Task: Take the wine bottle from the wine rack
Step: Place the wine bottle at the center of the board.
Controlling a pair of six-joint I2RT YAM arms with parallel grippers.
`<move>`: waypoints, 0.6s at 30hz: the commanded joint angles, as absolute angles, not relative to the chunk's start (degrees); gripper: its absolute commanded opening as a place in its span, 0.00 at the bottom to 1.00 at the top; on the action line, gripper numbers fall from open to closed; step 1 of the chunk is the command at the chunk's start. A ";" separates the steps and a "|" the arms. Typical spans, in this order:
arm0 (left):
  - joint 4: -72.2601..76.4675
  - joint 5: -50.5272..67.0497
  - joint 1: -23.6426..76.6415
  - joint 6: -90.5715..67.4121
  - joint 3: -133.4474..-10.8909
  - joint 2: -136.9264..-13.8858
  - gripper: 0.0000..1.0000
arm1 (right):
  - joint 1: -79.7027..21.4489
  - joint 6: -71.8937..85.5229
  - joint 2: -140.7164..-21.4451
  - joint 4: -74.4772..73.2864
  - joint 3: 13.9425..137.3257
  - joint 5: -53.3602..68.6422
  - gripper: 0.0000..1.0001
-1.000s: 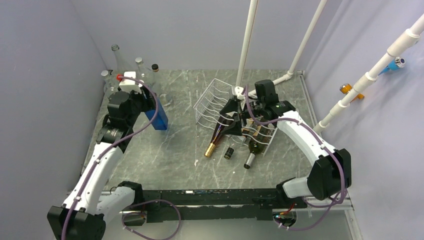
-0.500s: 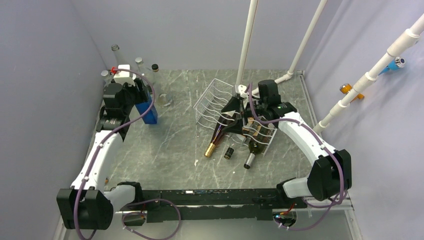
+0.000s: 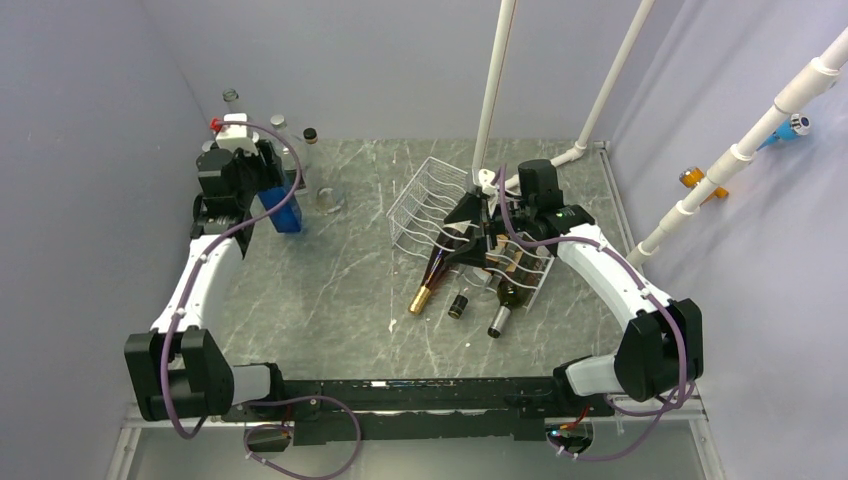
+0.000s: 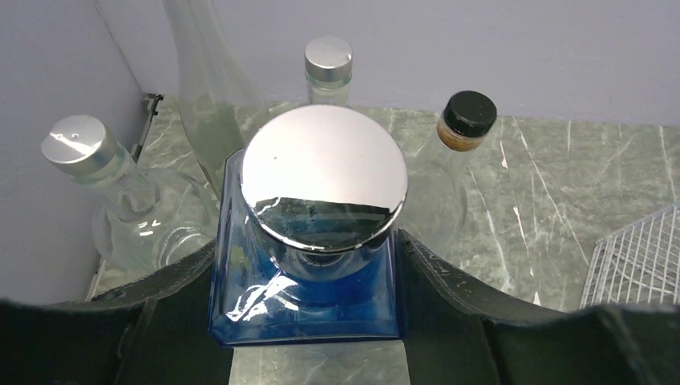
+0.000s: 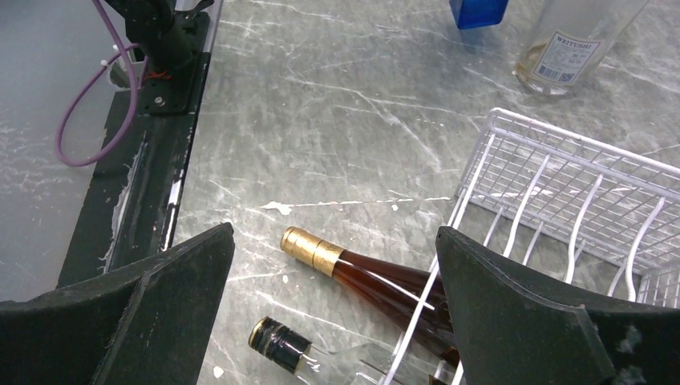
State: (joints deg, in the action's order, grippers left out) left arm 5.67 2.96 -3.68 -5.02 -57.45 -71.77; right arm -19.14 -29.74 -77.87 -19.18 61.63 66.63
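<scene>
The wine bottle lay in the rack's near end, neck poking out over the worktop. The right end effector hung above it, spread wide. Far left, the left end effector clamped a blue bottle.

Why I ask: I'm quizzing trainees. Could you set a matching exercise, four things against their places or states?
1 blue bottle
2 amber bottle with gold foil
3 right gripper
4 black-capped clear bottle

A open above the wine rack
B upright near the back wall
C held by the left gripper
D lying in the wine rack, neck poking out

Pairs: 1-C, 2-D, 3-A, 4-B.
</scene>
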 commanded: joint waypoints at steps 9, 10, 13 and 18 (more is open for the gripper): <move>22.83 6.89 -6.67 -1.81 -65.26 -75.75 0.00 | -18.63 -29.62 -76.39 -16.52 61.00 69.44 1.00; 23.60 6.87 -6.72 -1.31 -65.28 -76.09 0.00 | -18.61 -29.58 -76.46 -16.48 60.95 69.51 1.00; 24.95 7.11 -6.84 -0.70 -65.65 -77.12 0.00 | -18.63 -29.46 -76.60 -16.39 60.91 69.48 1.00; 25.85 7.09 -7.35 1.69 -66.63 -79.07 0.00 | -18.61 -29.40 -76.80 -16.18 60.73 69.60 1.00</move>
State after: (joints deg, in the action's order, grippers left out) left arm 10.96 5.39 -6.81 -0.80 -60.29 -80.20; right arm -18.92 -29.67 -77.87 -18.72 61.10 66.85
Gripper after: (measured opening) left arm 0.646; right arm 0.994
